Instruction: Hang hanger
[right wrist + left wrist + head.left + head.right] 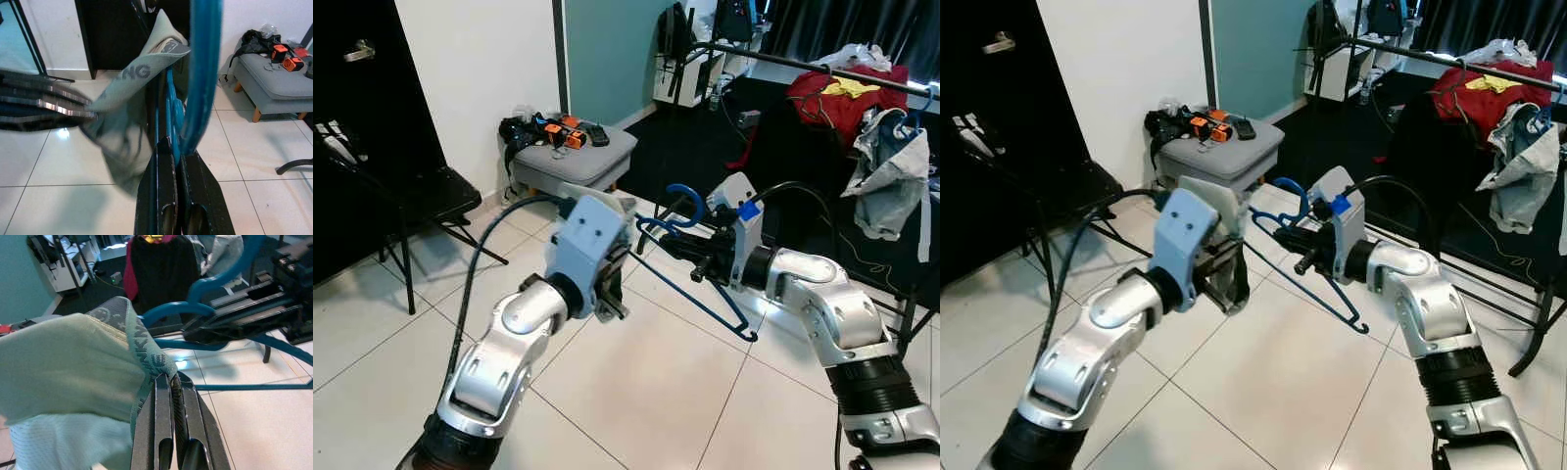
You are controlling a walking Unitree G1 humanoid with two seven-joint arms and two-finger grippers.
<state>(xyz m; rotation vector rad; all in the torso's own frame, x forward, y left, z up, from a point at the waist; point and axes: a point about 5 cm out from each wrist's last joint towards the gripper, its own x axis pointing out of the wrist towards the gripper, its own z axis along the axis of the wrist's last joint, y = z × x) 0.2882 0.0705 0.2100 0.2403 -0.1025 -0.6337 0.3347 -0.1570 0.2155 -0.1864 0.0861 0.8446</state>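
Right gripper (177,147) clamped on blue hanger (700,289), left gripper (171,382) pinching pale green garment (73,367) by its waistband, both raised over tiled floor (636,382), grey stool (573,162) behind

Blue hanger (705,289) of smooth, glossy plastic-looking rod, pinched in the right hand (178,147) — its fingers (164,196) matt black with ribbed inner faces. The left hand (173,382) clamps a pale green garment (63,367) of soft matt cloth, its grey woven waistband (146,355) printed with dark letters, a fine mesh panel below. Both arms wear brushed silver metal shells. The floor (646,392) is glossy white tile — reflecting light. A grey fabric-covered stool (573,157) stands on wooden legs.
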